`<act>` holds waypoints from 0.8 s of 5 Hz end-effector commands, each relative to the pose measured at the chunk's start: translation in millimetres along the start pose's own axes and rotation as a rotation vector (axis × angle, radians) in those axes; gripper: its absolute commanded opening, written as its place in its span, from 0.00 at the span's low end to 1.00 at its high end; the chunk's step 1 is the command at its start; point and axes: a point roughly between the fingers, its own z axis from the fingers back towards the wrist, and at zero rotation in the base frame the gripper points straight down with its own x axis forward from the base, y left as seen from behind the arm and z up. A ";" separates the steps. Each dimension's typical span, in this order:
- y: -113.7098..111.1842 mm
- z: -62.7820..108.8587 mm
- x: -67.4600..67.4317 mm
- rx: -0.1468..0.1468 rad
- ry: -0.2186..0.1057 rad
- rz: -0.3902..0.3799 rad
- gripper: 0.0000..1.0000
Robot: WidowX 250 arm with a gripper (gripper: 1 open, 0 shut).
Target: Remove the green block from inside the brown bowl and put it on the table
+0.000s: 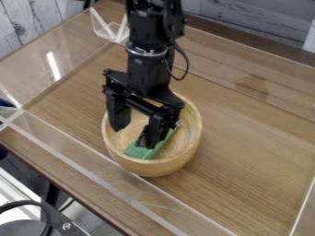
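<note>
The green block (154,146) lies inside the bowl (187,154), tilted against the near part of the inner wall, with one end low on the bowl's floor and the other reaching up toward the rim. Part of it is hidden behind the tool's fingers, so its full length cannot be seen. It rests on the bowl alone; nothing grips it.

The tool (139,120) hangs directly above the block, pointing steeply down into the bowl. Its two dark fingers stand wide apart, one near the left inner wall and the other toward the middle of the bowl, with the block showing between and below them. The fingers are open and hold nothing. Whether either fingertip touches the block or the bowl's wood cannot be told from this view.

The bowl sits on the bench (246,101), close to the near clear wall (74,157), with plenty of bare wood-grain surface to its right and behind it.

As for progress, nothing of the task is completed: the block is in the bowl and not on the bench. What is left is the whole of it, by my judgement: close on the block, lift it clear of the rim, carry it over bare bench, and set it down.
</note>
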 end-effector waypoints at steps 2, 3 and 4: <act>-17.5 15.1 3.9 -0.052 -0.037 -0.009 1.00; -16.4 15.2 11.5 -0.044 -0.021 0.004 1.00; -14.3 12.6 16.5 -0.035 0.004 0.019 1.00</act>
